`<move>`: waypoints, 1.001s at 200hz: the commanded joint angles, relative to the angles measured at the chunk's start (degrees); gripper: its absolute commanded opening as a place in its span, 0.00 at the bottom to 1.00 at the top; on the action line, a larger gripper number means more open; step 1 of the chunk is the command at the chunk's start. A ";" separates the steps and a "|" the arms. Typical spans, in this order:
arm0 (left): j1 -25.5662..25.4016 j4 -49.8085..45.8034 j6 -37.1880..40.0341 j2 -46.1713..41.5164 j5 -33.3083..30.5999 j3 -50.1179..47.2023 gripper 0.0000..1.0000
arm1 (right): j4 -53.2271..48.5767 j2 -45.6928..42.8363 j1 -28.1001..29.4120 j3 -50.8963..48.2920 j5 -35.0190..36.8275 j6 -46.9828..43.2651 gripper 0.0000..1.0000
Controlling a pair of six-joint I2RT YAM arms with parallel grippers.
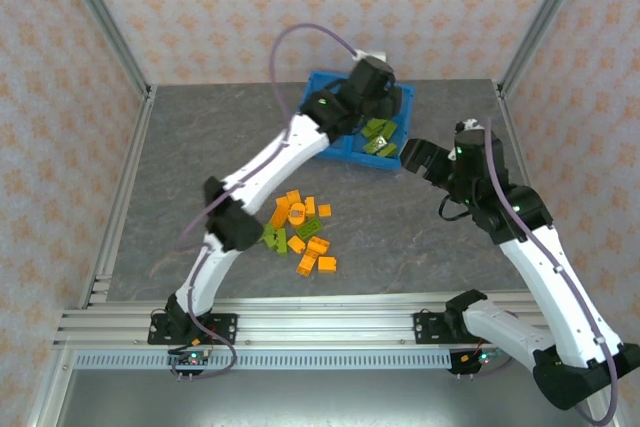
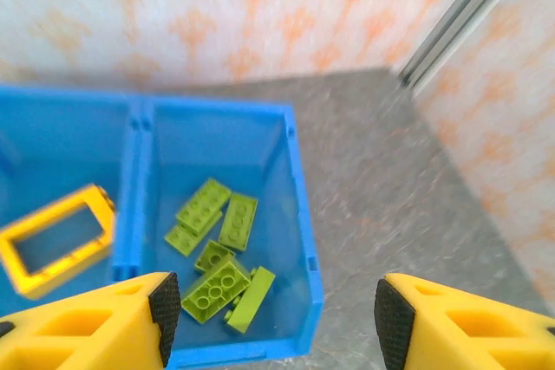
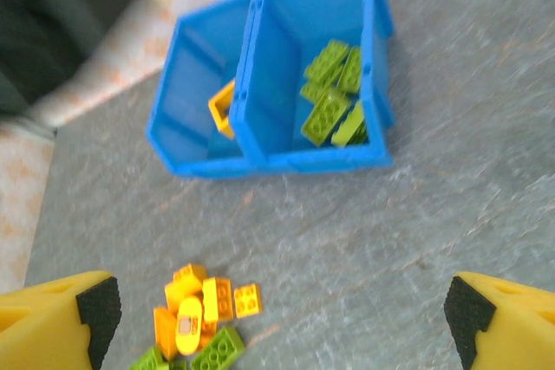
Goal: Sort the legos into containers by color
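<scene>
Left gripper (image 2: 277, 318): the fingers are held apart, with nothing between them; the gripper is poised over the near wall of the bin.
Bin (image 2: 299, 205): a blue plastic bin is divided by a middle wall (image 2: 134, 197) into two oblong compartments; it is seen just below and ahead of the left gripper, and well ahead of the right gripper (image 3: 282, 314).
Green bricks (image 2: 217, 249): several lime pieces are gathered in the compartment directly ahead of the left gripper, nearer its left finger; some are stacked on each other.
Orange frame (image 2: 61, 270): a flat rectangular frame is seen tilted in the other compartment, beyond the middle wall, to the left of the left gripper.
Right gripper: the fingers are spread wide and nothing is held; the gripper is held above the grey table (image 3: 416, 214).
Loose pile (image 3: 199, 318): orange and green bricks are heaped on the table, below the right gripper and toward its left finger, well apart from the bin.
</scene>
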 commanded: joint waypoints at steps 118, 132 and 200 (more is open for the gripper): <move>7.27 -2.99 20.37 -62.43 -7.04 -72.02 0.90 | 9.69 42.45 19.16 2.77 -5.11 -1.30 0.72; 8.04 -1.69 20.45 -63.93 -6.36 -75.35 0.97 | 10.00 45.97 19.17 4.26 -5.16 -1.86 0.70; 10.35 3.24 22.04 -63.01 -4.55 -81.33 1.00 | 9.72 58.15 19.69 11.74 -6.11 -2.26 0.64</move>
